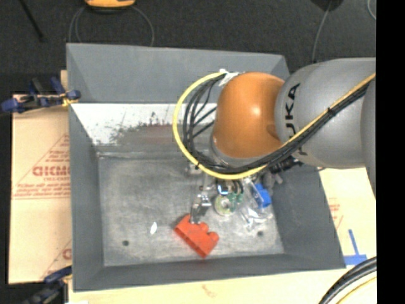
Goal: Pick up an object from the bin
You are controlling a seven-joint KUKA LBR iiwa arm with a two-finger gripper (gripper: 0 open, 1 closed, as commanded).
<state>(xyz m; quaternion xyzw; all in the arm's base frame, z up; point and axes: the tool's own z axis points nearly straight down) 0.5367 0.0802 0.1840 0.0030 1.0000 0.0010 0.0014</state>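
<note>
My gripper [200, 210] reaches down under the orange cover near the middle of the bin floor. Its tip is right at the upper edge of a red blocky plastic piece [197, 237] that lies near the front wall; whether they touch I cannot tell. Just right of the gripper lies a small round green and white thing [224, 204]. A blue piece [262, 197] and a crumpled clear plastic piece [254, 221] lie further right. Nothing shows held in the gripper.
A small white scrap [152, 228] lies on the floor to the left of the red piece. The arm and its cables cover the bin's back right part. The left half of the floor is bare grey metal.
</note>
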